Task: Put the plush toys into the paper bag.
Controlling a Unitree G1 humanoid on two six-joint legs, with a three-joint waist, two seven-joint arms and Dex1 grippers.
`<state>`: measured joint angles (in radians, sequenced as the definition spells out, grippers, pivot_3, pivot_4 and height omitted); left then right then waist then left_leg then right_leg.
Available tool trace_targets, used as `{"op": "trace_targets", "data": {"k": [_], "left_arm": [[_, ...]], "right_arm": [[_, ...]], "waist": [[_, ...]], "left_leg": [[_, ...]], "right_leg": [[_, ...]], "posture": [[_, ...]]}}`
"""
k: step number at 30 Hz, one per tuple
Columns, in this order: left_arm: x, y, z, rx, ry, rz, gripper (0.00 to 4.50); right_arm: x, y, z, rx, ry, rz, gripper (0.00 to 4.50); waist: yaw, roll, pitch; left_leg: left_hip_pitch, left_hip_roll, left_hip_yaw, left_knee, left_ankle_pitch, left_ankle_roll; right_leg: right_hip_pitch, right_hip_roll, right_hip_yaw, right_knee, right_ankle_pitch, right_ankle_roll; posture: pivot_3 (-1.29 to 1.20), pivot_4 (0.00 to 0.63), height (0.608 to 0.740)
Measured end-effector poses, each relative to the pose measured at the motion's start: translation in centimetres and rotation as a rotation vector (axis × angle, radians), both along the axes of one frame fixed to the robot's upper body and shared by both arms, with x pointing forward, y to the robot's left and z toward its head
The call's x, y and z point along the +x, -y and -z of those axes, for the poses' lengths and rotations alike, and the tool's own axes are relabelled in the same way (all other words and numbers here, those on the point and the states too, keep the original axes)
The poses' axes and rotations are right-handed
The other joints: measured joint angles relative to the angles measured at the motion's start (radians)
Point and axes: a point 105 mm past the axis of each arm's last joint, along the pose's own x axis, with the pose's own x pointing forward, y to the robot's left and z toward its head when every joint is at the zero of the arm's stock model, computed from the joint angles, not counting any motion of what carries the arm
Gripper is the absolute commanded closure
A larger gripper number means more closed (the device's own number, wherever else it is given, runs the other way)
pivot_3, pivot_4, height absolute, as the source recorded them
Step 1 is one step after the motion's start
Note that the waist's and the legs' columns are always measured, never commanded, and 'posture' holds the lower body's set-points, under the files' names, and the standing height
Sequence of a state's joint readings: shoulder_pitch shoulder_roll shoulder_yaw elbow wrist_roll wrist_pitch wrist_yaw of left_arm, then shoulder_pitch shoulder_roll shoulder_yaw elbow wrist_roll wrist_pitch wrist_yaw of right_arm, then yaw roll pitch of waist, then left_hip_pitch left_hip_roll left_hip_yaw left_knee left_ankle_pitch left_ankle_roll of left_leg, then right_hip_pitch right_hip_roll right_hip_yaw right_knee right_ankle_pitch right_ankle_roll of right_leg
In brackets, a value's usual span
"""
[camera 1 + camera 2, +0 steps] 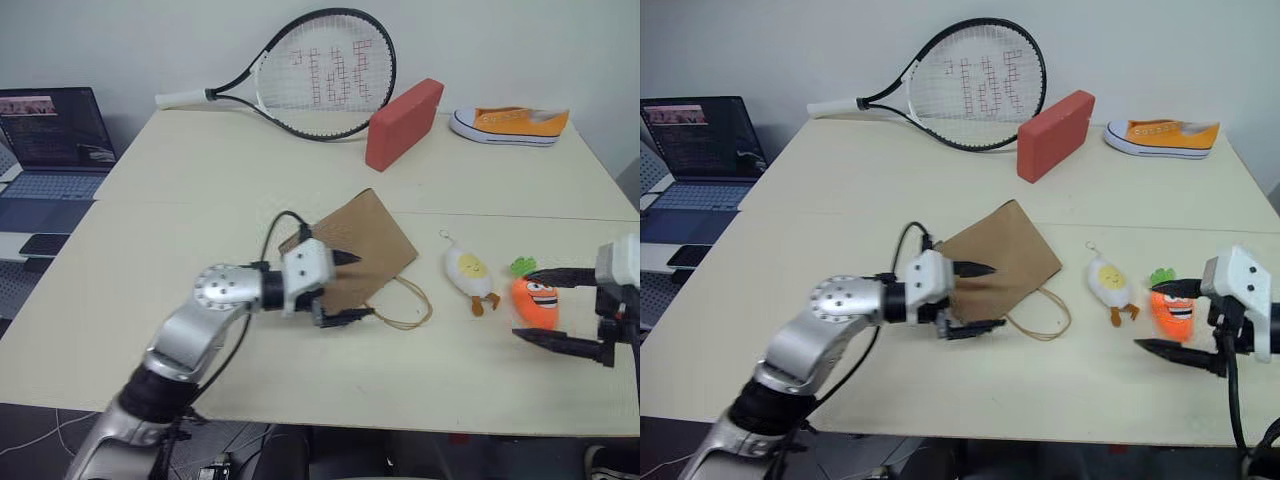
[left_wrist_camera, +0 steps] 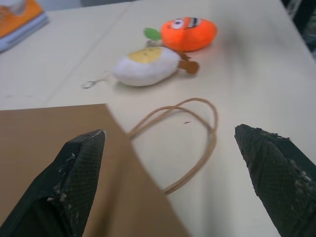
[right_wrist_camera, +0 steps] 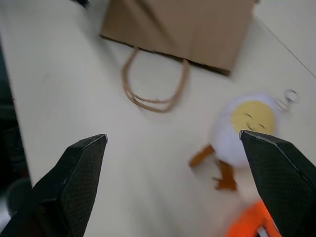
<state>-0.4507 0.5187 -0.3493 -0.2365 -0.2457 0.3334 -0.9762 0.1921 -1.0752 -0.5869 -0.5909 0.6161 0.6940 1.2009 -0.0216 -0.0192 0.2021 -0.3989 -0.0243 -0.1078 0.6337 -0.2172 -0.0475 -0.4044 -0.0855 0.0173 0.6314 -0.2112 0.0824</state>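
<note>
I'm seeing the table (image 1: 200,180) carrying everything. The paper bag (image 1: 370,240) is lying flat mid-table, handles (image 1: 408,305) trailing toward me. My left gripper (image 1: 345,287) is hovering at the bag's near edge, fingers spread apart. My right gripper (image 1: 562,310) is sitting by the carrot (image 1: 535,300), fingers apart. The egg (image 1: 468,272) is lying between bag and carrot.
</note>
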Motion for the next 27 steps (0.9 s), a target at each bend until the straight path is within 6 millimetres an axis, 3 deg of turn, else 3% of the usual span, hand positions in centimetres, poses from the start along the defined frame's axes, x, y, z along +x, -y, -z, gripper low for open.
{"op": "trace_targets", "data": {"k": [7,14,18,27], "left_arm": [[0.8,3.5,3.9,0.091,-0.020,0.071,0.03],[1.5,6.4,4.2,0.059,-0.004,0.078,0.03],[1.6,6.8,4.6,0.056,-0.020,0.083,0.82],[1.0,7.8,5.4,0.061,-0.024,0.130,3.63]], "right_arm": [[-1.4,-1.2,1.0,0.040,-0.035,0.032,0.00],[-1.9,-1.2,0.7,0.034,-0.029,0.047,0.00],[-2.1,-0.9,1.0,0.030,-0.045,0.065,0.00],[-2.1,-1.1,0.9,0.022,-0.030,0.067,0.00]], "waist": [[0.013,0.000,0.000],[0.020,0.000,0.000],[0.021,0.000,0.000],[0.021,0.000,0.000]], "left_leg": [[-0.001,0.000,0.000,0.002,0.000,0.000],[-0.001,0.000,0.000,0.004,0.000,0.000],[-0.002,0.000,0.000,0.004,0.000,0.000],[-0.002,0.000,0.000,0.006,0.000,0.000]], "right_leg": [[0.000,0.000,0.000,0.000,0.000,0.000],[0.000,0.000,0.000,0.000,0.001,0.001],[0.000,0.000,0.000,0.000,0.001,0.001],[0.001,0.000,0.000,0.000,0.000,0.001]], "posture": [[0.00,0.150,0.740],[0.00,0.150,0.740],[0.00,0.150,0.740],[0.00,0.150,0.740]]}}
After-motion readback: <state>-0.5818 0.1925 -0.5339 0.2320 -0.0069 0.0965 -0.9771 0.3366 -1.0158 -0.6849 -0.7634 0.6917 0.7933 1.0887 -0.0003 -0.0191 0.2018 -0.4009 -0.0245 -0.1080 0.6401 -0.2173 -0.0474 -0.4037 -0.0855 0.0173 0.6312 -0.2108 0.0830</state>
